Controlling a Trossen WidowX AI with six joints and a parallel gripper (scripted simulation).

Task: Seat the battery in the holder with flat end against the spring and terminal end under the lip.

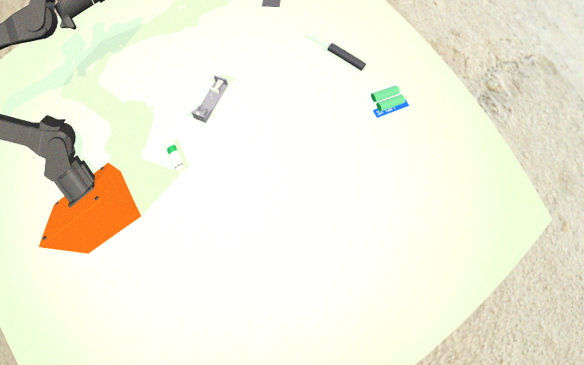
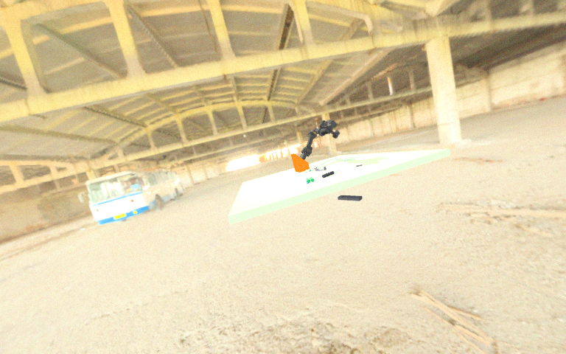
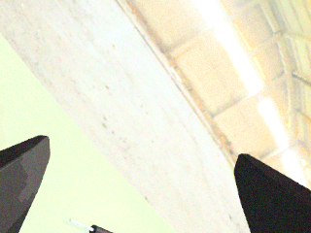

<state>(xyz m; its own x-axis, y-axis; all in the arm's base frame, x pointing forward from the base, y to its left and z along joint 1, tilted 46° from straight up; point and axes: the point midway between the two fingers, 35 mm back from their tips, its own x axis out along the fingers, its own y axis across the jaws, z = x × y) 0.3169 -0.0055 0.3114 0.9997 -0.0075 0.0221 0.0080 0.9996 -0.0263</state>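
Observation:
A white battery with a green band (image 1: 174, 155) lies on the table in the top view, outside the holder and below its lower end. The grey holder (image 1: 210, 99) (image 2: 320, 169) is empty, its pale spring (image 1: 218, 84) at the upper right end and the raised lip end (image 1: 200, 114) at the lower left. Which battery end is the terminal is too small to tell. My gripper (image 3: 145, 155) is open, its dark fingers wide apart with nothing between them. In the exterior view it is raised above the table, away from battery and holder; in the top view it is mostly cut off at the upper left.
A black-handled screwdriver (image 1: 346, 56) (image 2: 328, 174) (image 3: 101, 229) lies right of the holder. Two green cylinders (image 1: 391, 103) (image 2: 309, 180) rest on a blue and white card. The orange base (image 1: 90, 215) (image 2: 299, 163) stands at the left. A dark flat block (image 1: 271, 2) is at the top edge.

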